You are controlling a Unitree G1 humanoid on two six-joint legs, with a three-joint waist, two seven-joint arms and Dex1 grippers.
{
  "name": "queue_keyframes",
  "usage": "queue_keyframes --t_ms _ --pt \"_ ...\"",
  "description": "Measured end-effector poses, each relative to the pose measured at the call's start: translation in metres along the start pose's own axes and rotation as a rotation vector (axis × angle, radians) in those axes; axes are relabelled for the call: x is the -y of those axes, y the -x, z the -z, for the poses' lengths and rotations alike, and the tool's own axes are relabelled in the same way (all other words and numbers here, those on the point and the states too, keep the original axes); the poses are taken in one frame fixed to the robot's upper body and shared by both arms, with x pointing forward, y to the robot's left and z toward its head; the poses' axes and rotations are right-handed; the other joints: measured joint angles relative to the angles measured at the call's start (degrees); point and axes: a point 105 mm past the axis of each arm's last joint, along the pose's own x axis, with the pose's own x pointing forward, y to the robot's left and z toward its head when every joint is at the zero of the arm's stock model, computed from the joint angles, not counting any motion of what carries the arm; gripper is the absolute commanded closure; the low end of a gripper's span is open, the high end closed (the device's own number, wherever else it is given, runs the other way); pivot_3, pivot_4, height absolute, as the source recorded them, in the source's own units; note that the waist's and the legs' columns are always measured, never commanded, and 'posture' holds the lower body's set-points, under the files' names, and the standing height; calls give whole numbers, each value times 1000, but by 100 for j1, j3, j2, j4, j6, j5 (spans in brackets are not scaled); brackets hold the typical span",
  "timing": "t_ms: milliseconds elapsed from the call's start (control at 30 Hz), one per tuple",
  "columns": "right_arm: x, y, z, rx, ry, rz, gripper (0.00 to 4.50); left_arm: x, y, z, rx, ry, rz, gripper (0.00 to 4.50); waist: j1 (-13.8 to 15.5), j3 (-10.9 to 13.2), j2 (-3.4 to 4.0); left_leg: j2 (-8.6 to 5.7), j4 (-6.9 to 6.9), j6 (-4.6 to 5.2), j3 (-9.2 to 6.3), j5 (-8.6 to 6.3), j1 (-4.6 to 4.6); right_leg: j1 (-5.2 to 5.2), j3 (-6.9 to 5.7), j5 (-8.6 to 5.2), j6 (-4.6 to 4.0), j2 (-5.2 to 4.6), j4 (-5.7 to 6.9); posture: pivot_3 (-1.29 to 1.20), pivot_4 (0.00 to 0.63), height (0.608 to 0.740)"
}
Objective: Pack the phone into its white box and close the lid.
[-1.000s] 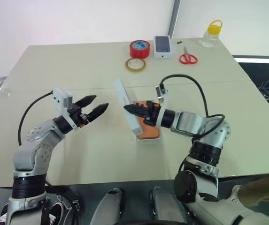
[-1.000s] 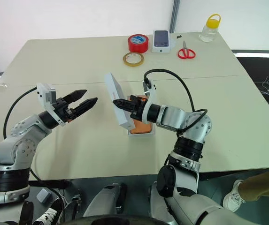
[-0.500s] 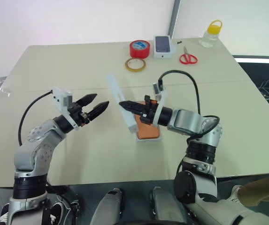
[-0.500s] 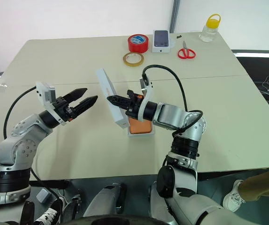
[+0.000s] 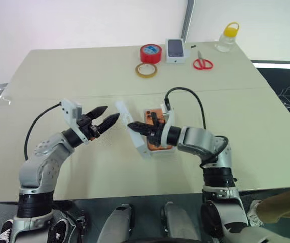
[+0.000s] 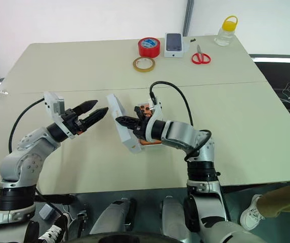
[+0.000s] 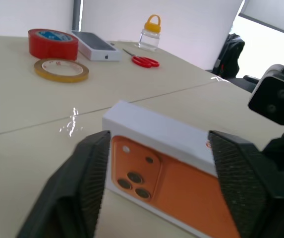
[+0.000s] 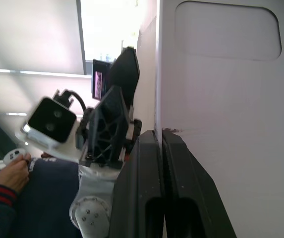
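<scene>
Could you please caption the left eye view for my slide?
Right gripper tilts the lid beside the boxed phone; left gripper waits alongside.

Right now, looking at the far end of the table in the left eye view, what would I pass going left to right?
Yellowish tape ring → red tape roll → small white carton with a phone picture → red-handled scissors → clear jar with a yellow lid.
</scene>
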Motion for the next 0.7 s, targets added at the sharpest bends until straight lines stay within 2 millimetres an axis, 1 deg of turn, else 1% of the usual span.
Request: queue_keyframes --t_ms 100,133,333,467,600,667,700 --pt "0 -1 0 6 0 3 4500 4 0 7 -16 15 10 4147 2 0 0 0 0 1 0 -1 0 1 0 0 0 0 -3 0 150 740" --pt "0 -1 -1 10 0 5 4500 6 -1 8 -16 17 15 4471 3 0 0 0 0 1 0 0 0 1 0 0 0 0 -3 0 150 740" --pt "2 2 -8 42 25 7 4500 15 -10 18 -33 -1 30 4471 13 0 0 0 0 2 -1 -1 0 5 -2 0 0 0 -7 0 150 740" --pt "3 5 -12 68 53 8 4500 16 -24 32 -51 14 28 4471 28 -2 -1 -1 0 3 -1 -1 3 11 -4 0 0 -1 -10 0 150 740" --pt "5 6 -15 93 37 3 4500 19 -32 43 -65 17 26 4471 28 -2 0 0 0 4 -2 -2 4 13 -4 0 0 -1 -11 0 150 740" --pt "13 8 -15 104 29 31 4500 20 -36 48 -66 24 26 4471 36 -2 -1 -1 1 4 -3 -2 4 14 -5 0 0 -1 -12 0 150 740" --pt "14 8 -14 104 24 30 4209 19 -36 49 -65 23 19 4492 35 -2 0 -1 1 4 -2 -2 4 14 -4 0 0 -2 -12 0 150 740"
